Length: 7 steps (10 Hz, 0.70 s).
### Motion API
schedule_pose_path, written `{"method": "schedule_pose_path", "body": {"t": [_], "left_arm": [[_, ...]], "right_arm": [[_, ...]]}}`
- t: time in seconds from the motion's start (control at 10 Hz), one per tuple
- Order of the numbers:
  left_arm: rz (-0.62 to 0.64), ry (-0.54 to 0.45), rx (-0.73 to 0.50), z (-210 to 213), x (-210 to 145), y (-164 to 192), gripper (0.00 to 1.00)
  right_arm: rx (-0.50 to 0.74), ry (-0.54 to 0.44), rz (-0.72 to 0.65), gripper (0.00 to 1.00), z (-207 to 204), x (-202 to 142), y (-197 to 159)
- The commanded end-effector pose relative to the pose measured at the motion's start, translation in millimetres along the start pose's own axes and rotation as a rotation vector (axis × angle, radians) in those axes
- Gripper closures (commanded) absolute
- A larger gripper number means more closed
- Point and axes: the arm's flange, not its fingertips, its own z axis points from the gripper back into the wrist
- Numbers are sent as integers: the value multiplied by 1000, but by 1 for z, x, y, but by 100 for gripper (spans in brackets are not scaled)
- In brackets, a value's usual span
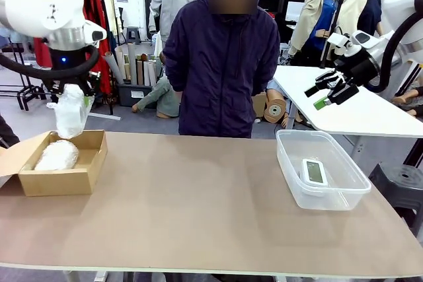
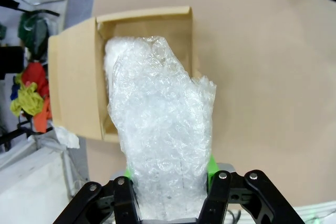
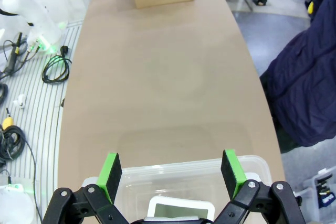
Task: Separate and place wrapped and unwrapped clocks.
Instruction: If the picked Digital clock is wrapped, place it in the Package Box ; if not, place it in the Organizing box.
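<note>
A wrapped clock (image 1: 70, 111), a lumpy bundle in whitish bubble wrap, hangs in the air over the far left end of the table (image 1: 198, 209), clamped between the fingers of the left gripper (image 1: 74, 90). In the left wrist view the bundle (image 2: 163, 145) rises from between the green pads, and the jaws are pressed against its lower end. Right beneath it sits the cardboard box (image 1: 63, 163), open at the top, near the table's left edge. A second wrapped clock (image 1: 57, 155) already lies inside the box, against its left side, with bare cardboard floor free on the right. The held bundle is clear above the box rim, not touching it.

Over at the right end, the bare white clock (image 1: 313, 171) lies flat on the bottom of the clear tub (image 1: 291, 163), screen up, with room around it on all sides. The tub stands close to the table's right edge. The right gripper (image 1: 330, 92) hovers high above and behind the tub, its jaws spread wide with nothing between them; from the right wrist view its green pads (image 3: 111, 174) frame the tub's wall toward the box.

Between box and tub the brown tabletop is a wide free stretch. A person in a dark jacket (image 1: 221, 64) stands at the far side, middle
</note>
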Motion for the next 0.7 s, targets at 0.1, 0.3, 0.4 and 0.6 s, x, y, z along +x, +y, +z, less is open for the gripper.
{"method": "schedule_pose_path", "body": {"t": [0.1,0.3,0.4,0.6], "left_arm": [[-70,0,-81,-31,36,20,100],[-104,47,-87,-60,54,32,100],[-109,53,-97,-71,58,35,100],[-89,70,-135,-96,52,27,100]], "right_arm": [[-10,18,24,0,-1,-1,3],[-10,18,24,0,-1,-1,3],[-10,18,24,0,-1,-1,3],[-10,18,24,0,-1,-1,3]]}}
